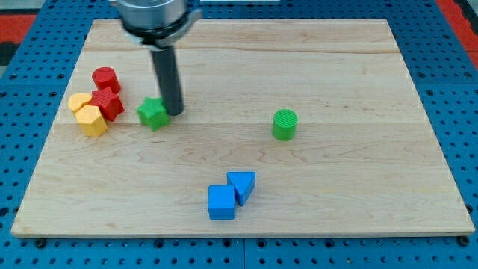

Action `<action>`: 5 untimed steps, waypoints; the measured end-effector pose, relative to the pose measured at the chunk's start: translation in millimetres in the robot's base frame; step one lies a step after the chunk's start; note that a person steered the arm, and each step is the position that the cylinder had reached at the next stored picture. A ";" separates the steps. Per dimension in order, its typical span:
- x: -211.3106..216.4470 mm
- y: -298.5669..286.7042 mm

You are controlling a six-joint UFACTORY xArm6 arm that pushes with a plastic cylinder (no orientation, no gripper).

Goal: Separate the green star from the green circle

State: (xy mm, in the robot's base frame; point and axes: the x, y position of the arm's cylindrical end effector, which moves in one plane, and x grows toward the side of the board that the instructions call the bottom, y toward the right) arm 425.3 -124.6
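The green star (152,113) lies on the wooden board at the view's left of centre. The green circle (284,124), a short cylinder, stands well to the view's right of it, far apart. My tip (174,112) is the lower end of the dark rod, and it rests right against the star's right side.
A red cylinder (106,78), a red block (109,103), a yellow block (80,101) and a yellow hexagon (92,120) cluster at the view's left, close to the star. A blue square (221,202) and a blue triangle (242,184) touch near the bottom centre. The board (358,187) lies on blue pegboard.
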 end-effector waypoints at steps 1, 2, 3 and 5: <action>14.3 -11.1; 45.2 -11.1; 45.0 -43.6; 31.8 2.5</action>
